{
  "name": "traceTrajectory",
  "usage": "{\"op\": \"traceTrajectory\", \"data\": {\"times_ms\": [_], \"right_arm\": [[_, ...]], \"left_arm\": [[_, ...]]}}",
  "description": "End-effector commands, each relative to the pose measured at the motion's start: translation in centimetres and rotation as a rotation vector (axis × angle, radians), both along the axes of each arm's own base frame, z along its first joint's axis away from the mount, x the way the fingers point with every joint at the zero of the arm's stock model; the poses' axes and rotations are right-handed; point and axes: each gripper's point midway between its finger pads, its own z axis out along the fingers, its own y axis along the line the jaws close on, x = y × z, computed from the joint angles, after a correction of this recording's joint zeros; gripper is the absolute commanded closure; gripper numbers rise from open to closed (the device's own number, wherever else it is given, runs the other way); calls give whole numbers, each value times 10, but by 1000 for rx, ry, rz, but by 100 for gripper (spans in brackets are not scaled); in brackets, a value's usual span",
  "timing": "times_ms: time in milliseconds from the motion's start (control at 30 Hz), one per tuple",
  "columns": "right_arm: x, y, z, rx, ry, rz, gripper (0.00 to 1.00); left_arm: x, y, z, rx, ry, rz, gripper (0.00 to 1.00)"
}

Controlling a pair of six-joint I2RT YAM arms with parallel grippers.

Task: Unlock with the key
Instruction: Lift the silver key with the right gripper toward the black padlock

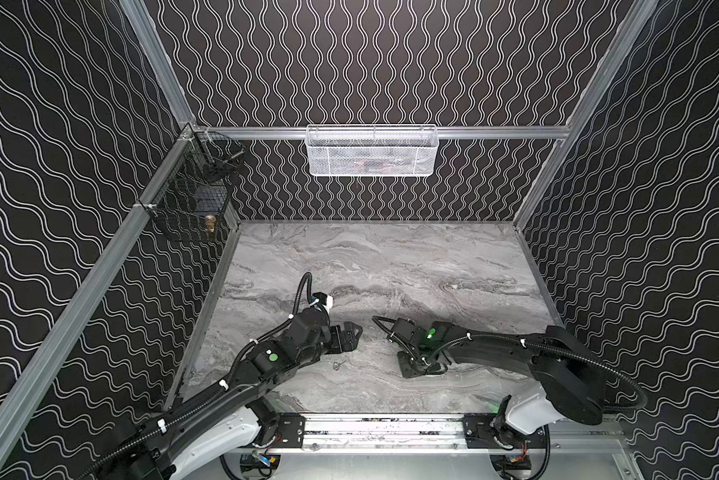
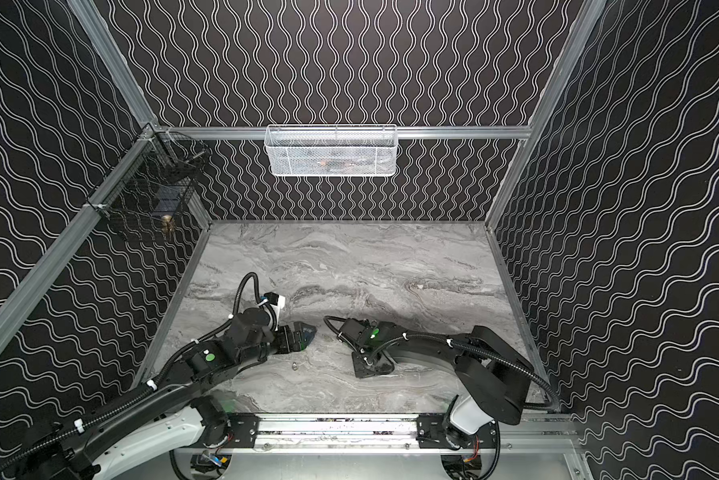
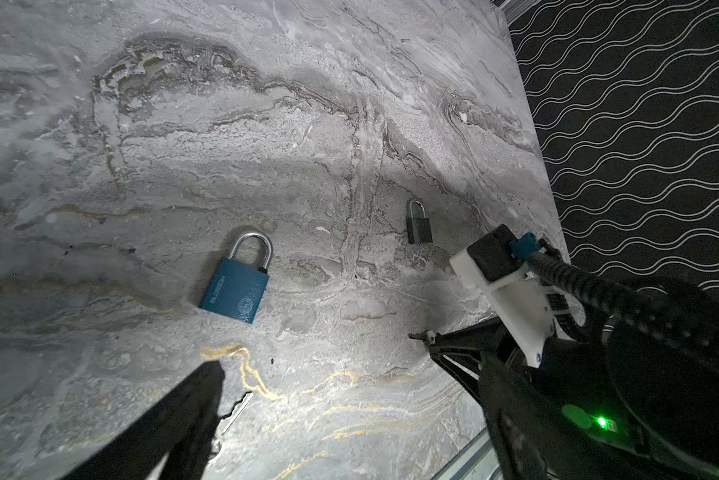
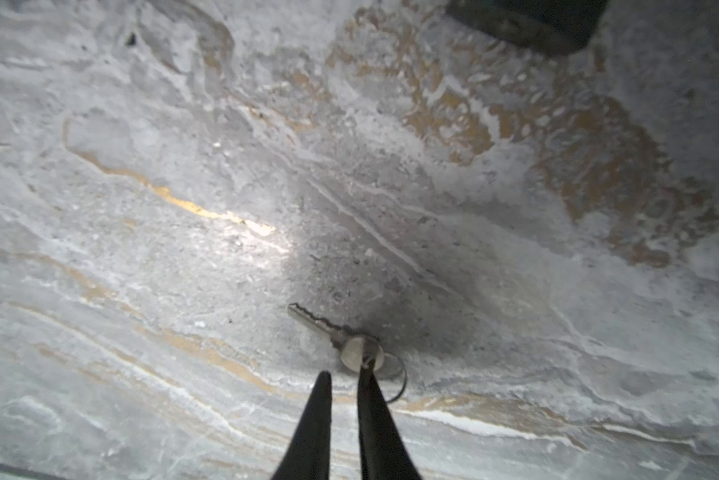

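- The key (image 4: 326, 328) lay flat on the table (image 1: 391, 270), at lower centre in both top views, under the right gripper (image 4: 345, 372).
- Its bow met those fingertips and its blade ran away from them; the jaws were nearly together, with nothing between.
- The left gripper (image 1: 353, 336), jaws wide apart, faced the blue padlock (image 3: 235, 286).

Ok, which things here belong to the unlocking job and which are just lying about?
Job: key, blue padlock.
Lying about: black padlock (probably a spare), white basket, black baskets.
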Motion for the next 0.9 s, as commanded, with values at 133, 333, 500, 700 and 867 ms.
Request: {"op": "traceTrajectory", "data": {"times_ms": [133,333,500,700,867], "right_arm": [[1,-9,4,-45,-15,9,74],[-2,-9,-2,-69,15,45,69],[-9,-7,-7,-66,59,71,63],[-19,13,-3,18,94,84,65],[-14,23,6,45,67,55,65]], "left_arm": [[3,-2,6,-23,-12,11,1],[3,-2,6,-28,-9,11,1],[3,-3,5,-28,-8,10,1],[2,0,5,-21,-8,13,1],[-1,4,3,-14,-7,23,1]]}}
